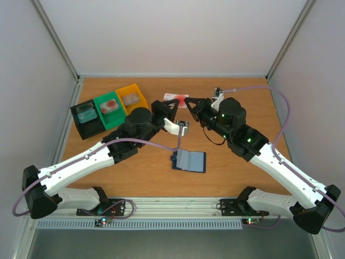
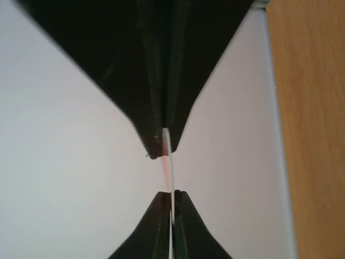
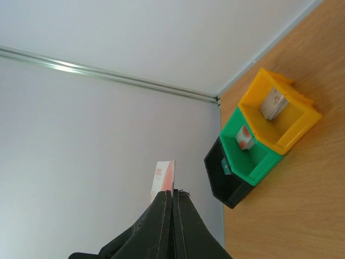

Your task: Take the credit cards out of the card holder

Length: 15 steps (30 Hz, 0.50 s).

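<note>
Left gripper [image 2: 166,147] and right gripper [image 3: 172,195] both pinch one thin white plastic credit card with red marks [image 1: 173,98], print unreadable, held aloft; open navy bifold card holder [image 1: 189,161] lies flat on the wooden table [image 1: 135,172].

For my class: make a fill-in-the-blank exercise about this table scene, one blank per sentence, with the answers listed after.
1. The card holder lies flat and ___ on the table.
2. The left gripper and the right gripper pinch the same pale card, which bears ___ marks.
3. The green bin stands between the black bin and the ___ bin.
Answers: open; red; yellow.
</note>
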Available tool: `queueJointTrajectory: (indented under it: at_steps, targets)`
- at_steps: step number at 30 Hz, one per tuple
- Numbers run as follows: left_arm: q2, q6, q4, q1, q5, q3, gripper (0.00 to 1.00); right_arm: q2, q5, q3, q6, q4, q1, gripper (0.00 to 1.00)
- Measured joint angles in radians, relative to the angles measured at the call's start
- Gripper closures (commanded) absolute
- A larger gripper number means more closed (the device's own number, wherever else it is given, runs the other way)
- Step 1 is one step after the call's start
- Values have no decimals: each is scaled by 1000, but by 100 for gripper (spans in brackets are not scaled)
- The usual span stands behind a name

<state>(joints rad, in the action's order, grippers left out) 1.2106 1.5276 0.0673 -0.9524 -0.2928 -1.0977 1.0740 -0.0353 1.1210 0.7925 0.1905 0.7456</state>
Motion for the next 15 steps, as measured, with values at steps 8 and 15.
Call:
queueJointTrajectory:
  at_steps: [8, 15]
  targets:
    - [1, -259, -309, 11, 53, -153, 100, -1, 20, 23, -85, 21, 8, 79]
    - [-64, -847, -662, 22, 262, -357, 100, -61, 38, 63, -315, 75, 7, 51]
